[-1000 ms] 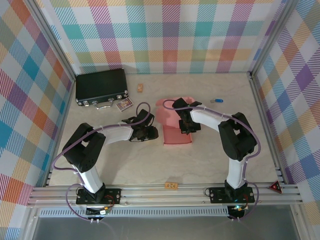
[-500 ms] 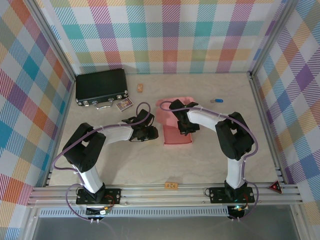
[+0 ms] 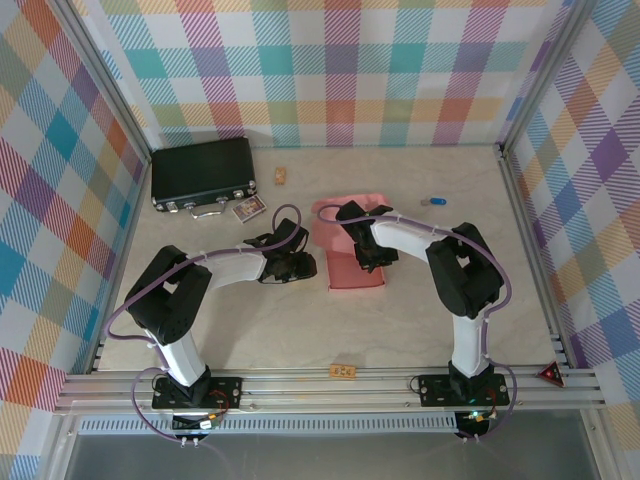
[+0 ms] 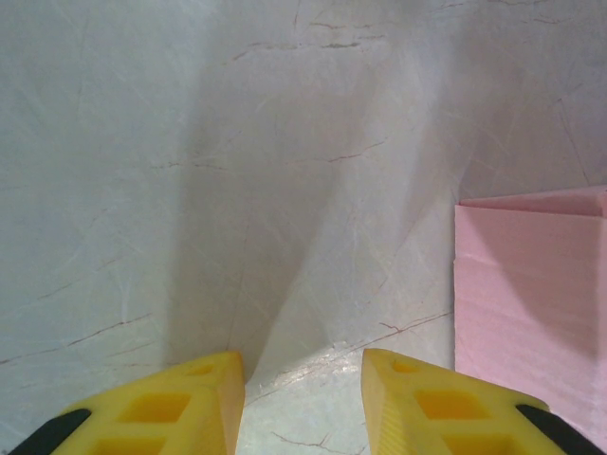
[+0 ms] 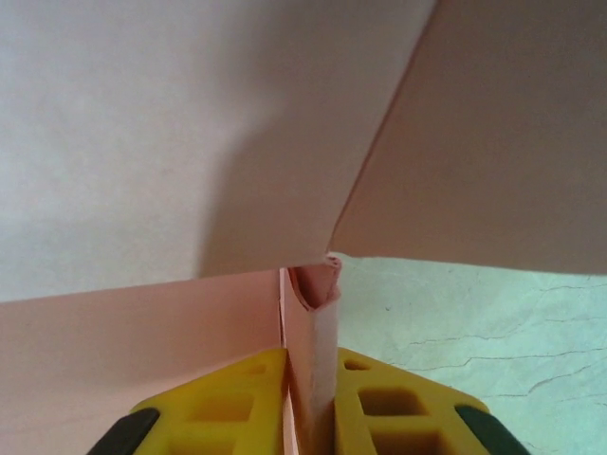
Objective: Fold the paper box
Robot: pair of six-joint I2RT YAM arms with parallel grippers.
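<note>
The salmon-pink paper box [image 3: 352, 262] lies mid-table as a partly folded cut-out, its far flaps [image 3: 345, 208] raised. My right gripper [image 3: 366, 254] is at its right side, shut on an upright folded wall of the paper box [image 5: 313, 341]; the yellow fingers [image 5: 384, 403] press the card from both sides. My left gripper [image 3: 300, 266] rests low just left of the box, open over bare table [image 4: 302, 379]. The box's left edge [image 4: 531, 303] appears at the right of the left wrist view.
A black latched case [image 3: 203, 175] sits at the back left with a small card [image 3: 249, 208] in front of it. A small tan block [image 3: 282, 176] and a blue item [image 3: 435, 201] lie farther back. An orange tag [image 3: 343, 371] lies near the front rail.
The right arm has drawn slightly left over the box, its elbow shifting left. The left arm has not moved.
</note>
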